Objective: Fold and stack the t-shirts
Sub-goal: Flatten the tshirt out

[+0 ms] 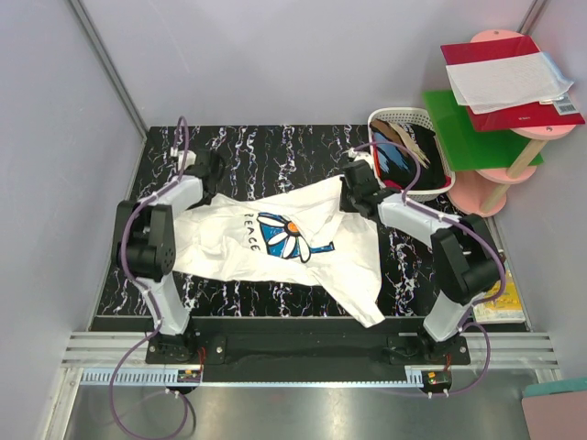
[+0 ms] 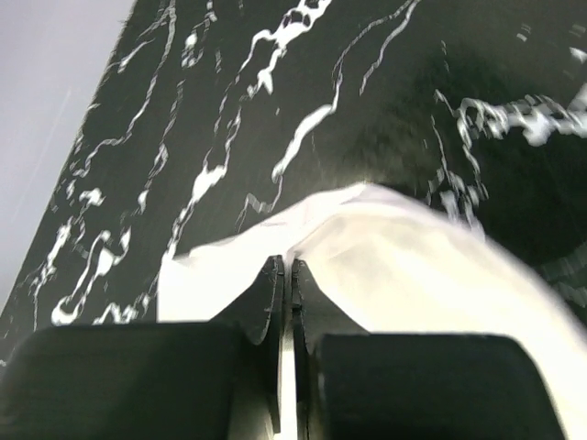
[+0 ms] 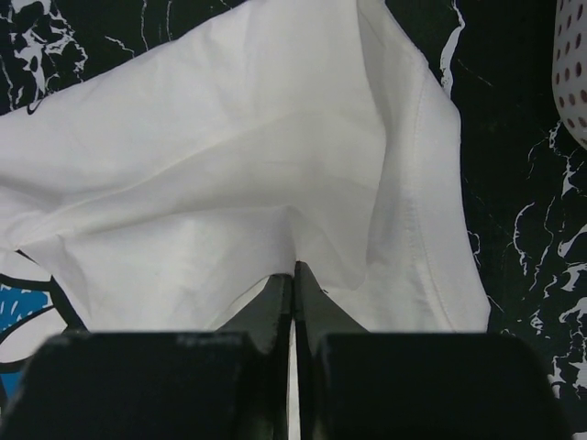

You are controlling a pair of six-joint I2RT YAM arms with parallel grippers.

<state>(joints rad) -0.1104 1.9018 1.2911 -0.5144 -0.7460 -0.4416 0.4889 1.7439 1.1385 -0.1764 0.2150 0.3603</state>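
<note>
The black marble-pattern bench (image 1: 275,151) carries all items. The white t-shirt (image 1: 275,261) lies spread loosely across the bench, creased, with its blue daisy print and the word PEACE facing up. 1 corner trails off toward the near right. The white plastic basket (image 1: 438,191) stands just beyond the shirt's far right corner and holds dark, blue and tan tees (image 1: 404,154) in a heap. The left end effector (image 2: 286,268) is at the shirt's far left corner, clenched, with white cloth pinched at its tips. The right end effector (image 3: 293,271) is at the shirt's far right corner, clenched on a gathered fold of the shirt; creases run out from the tips.
</note>
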